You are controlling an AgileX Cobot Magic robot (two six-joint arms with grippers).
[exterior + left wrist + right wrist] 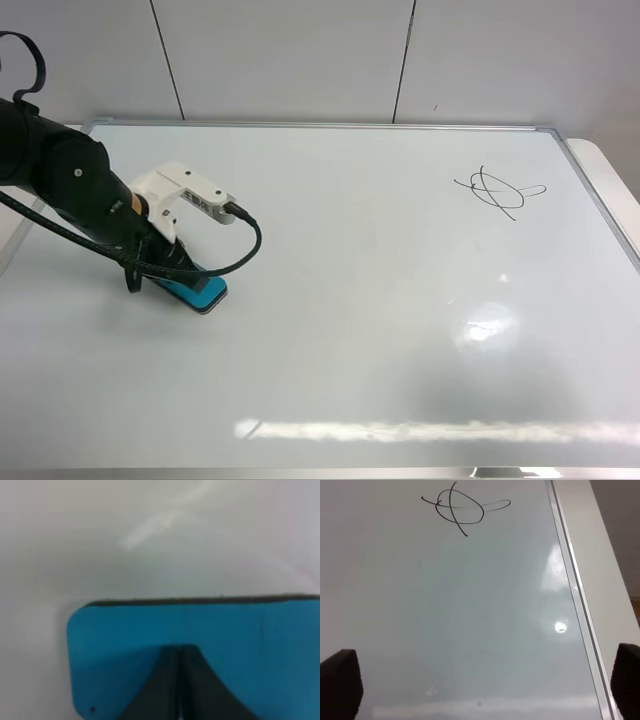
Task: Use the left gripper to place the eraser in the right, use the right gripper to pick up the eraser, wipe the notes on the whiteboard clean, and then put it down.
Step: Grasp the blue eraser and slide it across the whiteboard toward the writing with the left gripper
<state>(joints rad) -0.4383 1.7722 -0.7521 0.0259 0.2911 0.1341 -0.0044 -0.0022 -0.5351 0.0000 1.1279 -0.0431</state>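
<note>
The eraser (207,292) is lying flat on the left part of the whiteboard (350,340), well apart from the notes (497,190) scribbled near the far right corner. The left gripper (179,660) is reaching down onto it from above, its jaws drawn fully together so that the two dark tips are meeting over the turquoise top. Nothing is showing between the jaws, so the eraser does not seem to be pinched. Whether the tips are actually pressing on it cannot be told. Closed tips set on top like this would suit sliding the block across the smooth board rather than lifting it, which is probably how it is meant to travel rightward. The right gripper (482,685) is hanging above the right side of the board, just inside the silver frame (570,580). Its jaws are spread wide and holding nothing, presumably leaving room to take the eraser. The notes are lying ahead of it, unwiped, so the hand-over is not yet done.
</note>
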